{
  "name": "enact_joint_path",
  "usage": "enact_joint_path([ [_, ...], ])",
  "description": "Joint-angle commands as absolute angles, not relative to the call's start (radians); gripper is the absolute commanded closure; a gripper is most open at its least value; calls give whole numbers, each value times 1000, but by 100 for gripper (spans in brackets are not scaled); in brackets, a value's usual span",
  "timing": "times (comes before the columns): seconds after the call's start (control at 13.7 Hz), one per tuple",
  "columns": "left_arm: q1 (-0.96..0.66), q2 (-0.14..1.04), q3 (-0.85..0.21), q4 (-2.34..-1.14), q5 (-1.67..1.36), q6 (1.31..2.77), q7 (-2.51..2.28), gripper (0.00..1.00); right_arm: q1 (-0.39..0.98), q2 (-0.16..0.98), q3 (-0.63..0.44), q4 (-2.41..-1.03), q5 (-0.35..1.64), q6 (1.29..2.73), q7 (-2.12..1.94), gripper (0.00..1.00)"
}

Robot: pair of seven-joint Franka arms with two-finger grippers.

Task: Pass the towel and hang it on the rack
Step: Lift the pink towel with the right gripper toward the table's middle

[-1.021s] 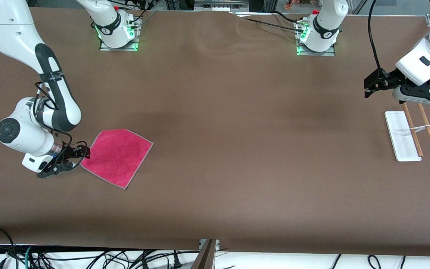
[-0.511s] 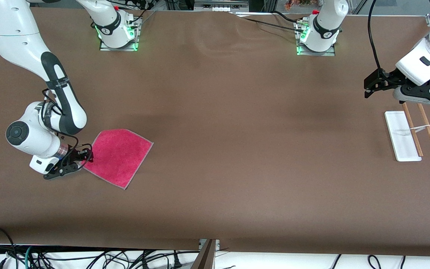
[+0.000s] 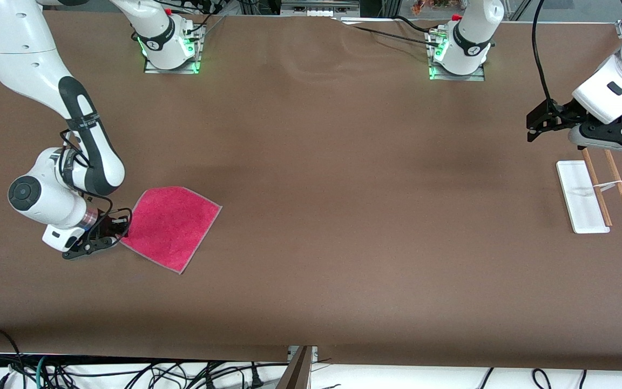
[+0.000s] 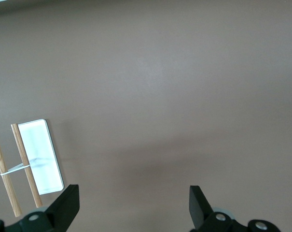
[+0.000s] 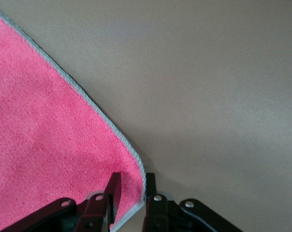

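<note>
Both gripper states: right gripper (image 5: 130,195) closing around towel (image 3: 170,227) corner; left gripper (image 4: 131,208) wide open.

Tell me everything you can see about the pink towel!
The towel is a square of fuzzy pink-red cloth with a thin grey stitched edge. It lies flat and spread out on the brown table, turned like a diamond, at the right arm's end. The right gripper is down at one corner, its fingers closing around that corner's edge but not yet pinching it. Nothing else touches the towel.
</note>
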State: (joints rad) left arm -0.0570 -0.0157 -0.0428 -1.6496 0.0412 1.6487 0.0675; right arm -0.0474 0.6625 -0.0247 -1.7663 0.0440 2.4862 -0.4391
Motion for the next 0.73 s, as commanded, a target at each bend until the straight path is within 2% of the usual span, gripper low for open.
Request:
enact_joint_path([
  [0.0,-54,-3,-46,-1623,32,1635,60,0,-60,666,-12,-1758,71,2488,-463,100],
  [0.29,-54,-5,-46,-1623,32,1635,60,0,-52,640,8,-1737,86,2424,-457,100],
  [0.66,-54,-3,-46,-1623,32,1635,60,0,-32,595,44,-1536,107,2032,-304,100],
])
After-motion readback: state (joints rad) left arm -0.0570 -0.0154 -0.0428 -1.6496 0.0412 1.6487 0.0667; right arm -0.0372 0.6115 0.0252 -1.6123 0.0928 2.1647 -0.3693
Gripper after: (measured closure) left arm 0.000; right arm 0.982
